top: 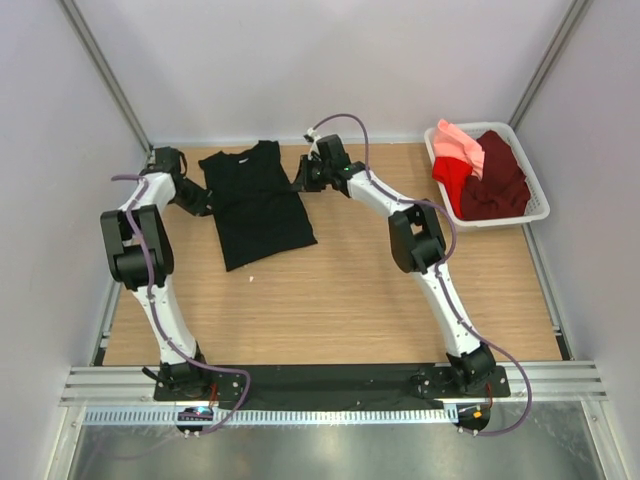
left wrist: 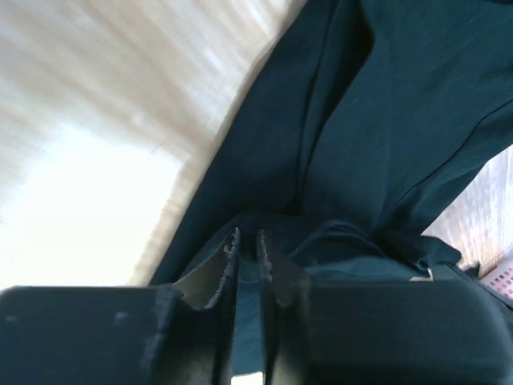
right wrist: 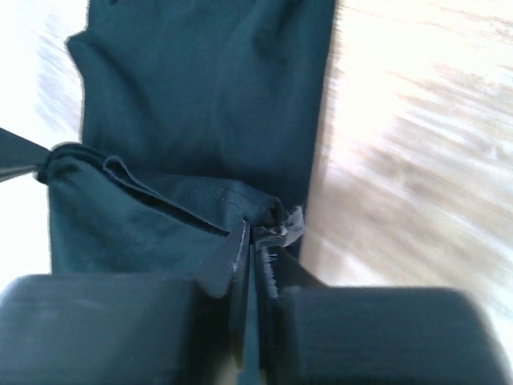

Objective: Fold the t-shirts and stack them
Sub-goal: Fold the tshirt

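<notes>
The black t-shirt (top: 254, 205) lies on the wooden table at the back left, its sides folded in, collar toward the far wall. My left gripper (top: 197, 200) is shut on the shirt's left edge; in the left wrist view the cloth (left wrist: 377, 104) is pinched between the fingers (left wrist: 232, 265). My right gripper (top: 299, 178) is shut on the shirt's right side edge; the right wrist view shows a bunched hem (right wrist: 272, 216) in the jaws. Salmon-pink (top: 460, 147), red (top: 452, 177) and maroon (top: 494, 180) shirts lie heaped in a basket.
A white basket (top: 535, 195) stands at the back right corner. A small white speck (top: 251, 278) lies on the wood below the black shirt. Grey walls close in the table on three sides.
</notes>
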{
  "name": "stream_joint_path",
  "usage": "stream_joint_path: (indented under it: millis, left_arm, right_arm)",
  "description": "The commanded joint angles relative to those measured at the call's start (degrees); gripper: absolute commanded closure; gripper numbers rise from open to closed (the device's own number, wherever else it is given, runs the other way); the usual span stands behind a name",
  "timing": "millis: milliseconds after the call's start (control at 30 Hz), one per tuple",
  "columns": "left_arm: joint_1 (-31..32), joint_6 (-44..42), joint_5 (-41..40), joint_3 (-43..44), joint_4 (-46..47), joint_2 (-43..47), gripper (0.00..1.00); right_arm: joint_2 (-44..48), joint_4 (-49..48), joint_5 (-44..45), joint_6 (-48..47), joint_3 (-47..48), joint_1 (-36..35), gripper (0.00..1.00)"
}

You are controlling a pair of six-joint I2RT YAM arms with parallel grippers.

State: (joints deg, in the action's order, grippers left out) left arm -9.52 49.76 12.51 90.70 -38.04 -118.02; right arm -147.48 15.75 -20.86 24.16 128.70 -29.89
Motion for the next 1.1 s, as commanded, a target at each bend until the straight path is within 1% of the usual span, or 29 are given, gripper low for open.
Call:
stream_joint_path:
  millis: [0, 33, 67, 100, 133, 167, 200, 267, 300, 333, 367, 400, 433, 467, 533, 600, 633, 767, 800, 833, 900, 1033, 1067]
  left_arm:
    - [-0.6, -3.2, 3.0, 2.7, 4.7, 0.2, 0.82]
    - [-0.8, -3.4, 0.6, 3.3, 4.0, 0.6, 0.80]
    - [-0.9, -3.9, -4.1, 4.9, 0.9, 1.1, 0.78]
    - [-1.0, -4.7, -8.0, 5.6, -1.0, 2.3, 0.72]
    - [-0.3, -6.5, -11.9, 6.7, -3.6, 3.0, 0.68]
    - [0.3, -7.9, -16.1, 7.1, -8.1, 3.8, 0.65]
    - [1.1, -8.8, -23.6, 6.4, -9.8, 5.9, 0.61]
    - [2.6, -8.7, -26.4, 2.8, -11.3, 8.8, 0.56]
    - [2.7, -8.1, -23.5, -4.7, -9.7, 10.9, 0.53]
    - [2.6, -7.2, -20.6, -8.4, -7.3, 14.6, 0.52]
    - [2.7, -5.5, -17.9, -12.7, -2.5, 16.5, 0.52]
    - [2.6, -4.5, -15.0, -16.0, -0.3, 17.7, 0.51]
    - [2.7, -4.1, -7.2, -22.3, 2.2, 19.6, 0.51]
    - [2.8, -3.8, -4.3, -24.7, 6.5, 20.3, 0.51]
    - [3.3, -4.1, 1.0, -29.1, 8.1, 21.2, 0.51]
    - [4.2, -5.2, 2.3, -31.0, 8.9, 21.3, 0.51]
    - [5.1, -5.4, 2.4, -31.5, 8.7, 21.2, 0.51]
    - [5.3, -5.4, -0.1, -33.7, 7.3, 21.2, 0.51]
    - [5.3, -5.5, -0.7, -34.2, 7.3, 21.9, 0.50]
    - [5.4, -6.0, -1.3, -34.3, 7.2, 22.2, 0.50]
    - [5.4, -6.3, -3.2, -33.9, 6.4, 22.1, 0.50]
    - [5.4, -7.0, -4.1, -33.0, 5.7, 19.6, 0.51]
    - [5.4, -7.2, -4.0, -32.6, 5.5, 19.0, 0.54]
  right_arm:
    - [-2.2, -4.6, -0.7, -1.0, 5.1, 0.2, 0.82]
    - [-2.6, -3.7, -0.2, -0.7, 7.3, 0.4, 0.78]
    - [-3.1, -2.9, -0.3, 0.2, 8.2, 1.1, 0.63]
    - [-2.8, -0.9, -0.7, 0.5, 8.9, 1.4, 0.57]
    - [-1.9, 0.4, -1.1, 0.4, 8.3, 1.8, 0.54]
    - [-0.5, 2.0, -1.5, -0.3, 7.2, 1.9, 0.44]
    - [3.3, 6.1, -0.9, -3.5, 5.6, 2.0, 0.41]
    - [9.3, 6.9, 0.3, -5.3, -4.2, 1.9, 0.37]
    - [15.4, 5.5, 0.2, -6.0, -8.5, 2.0, 0.36]
    - [17.9, 4.8, -0.3, -6.9, -16.0, 2.0, 0.36]
    - [20.1, 4.2, -1.0, -7.3, -19.2, 2.0, 0.35]
    - [23.4, 4.0, -3.1, -7.8, -22.0, 1.9, 0.36]
    - [24.4, 4.2, -4.2, -9.4, -26.0, 1.9, 0.36]
    - [25.4, 4.4, -4.9, -10.4, -27.9, 1.8, 0.38]
    - [27.2, 4.1, -6.6, -12.4, -33.0, 1.8, 0.39]
    - [27.5, 4.6, -8.0, -14.4, -34.8, 1.8, 0.40]
    - [27.2, 4.7, -10.5, -14.6, -35.6, 1.8, 0.40]
    - [26.3, 2.4, -15.2, -14.5, -37.7, 1.9, 0.42]
    - [26.4, 0.0, -16.0, -15.1, -38.6, 1.6, 0.42]
    - [26.5, -1.1, -16.3, -15.5, -40.5, 1.5, 0.42]
    - [26.2, -2.3, -15.9, -16.7, -41.3, 1.3, 0.43]
    - [23.5, -1.6, -16.9, -17.7, -40.2, 1.2, 0.45]
    - [23.0, -0.8, -17.2, -18.2, -40.0, 1.0, 0.47]
